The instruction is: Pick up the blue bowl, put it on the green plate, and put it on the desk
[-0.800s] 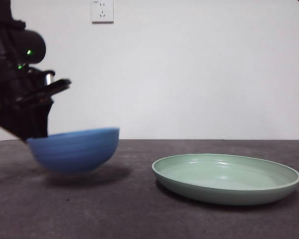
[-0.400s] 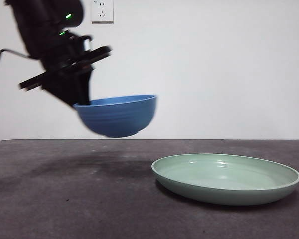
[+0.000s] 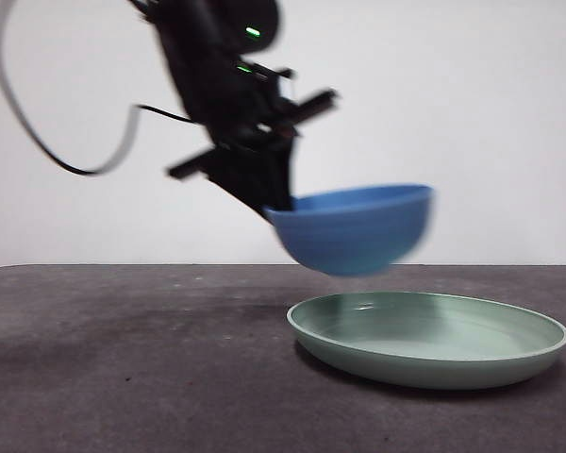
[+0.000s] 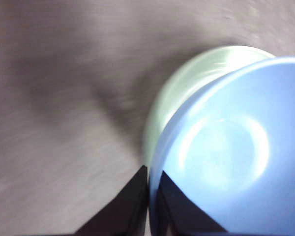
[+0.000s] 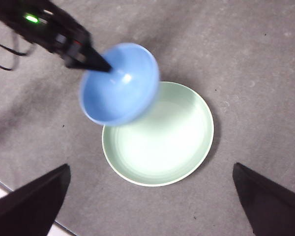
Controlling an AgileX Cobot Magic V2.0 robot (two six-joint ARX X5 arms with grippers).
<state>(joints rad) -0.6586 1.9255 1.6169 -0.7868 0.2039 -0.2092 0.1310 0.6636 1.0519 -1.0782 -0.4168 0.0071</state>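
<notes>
The left gripper (image 4: 148, 196) has its fingers pinched on the rim of the bowl (image 3: 354, 226), one inside the wall and one outside, so it's hanging off a single edge grip. The bowl is in the air, tipped a little, over the near-left edge of the plate (image 3: 429, 338) and not touching it. The risk I see: it's off-centre, so lowering it here could land it on the plate's rim and make it tip or skid onto the bench (image 3: 132, 377). A thin rim pinch on glossy material could also slip. The right gripper (image 5: 152, 206) hangs high above with fingers spread wide, holding nothing.
</notes>
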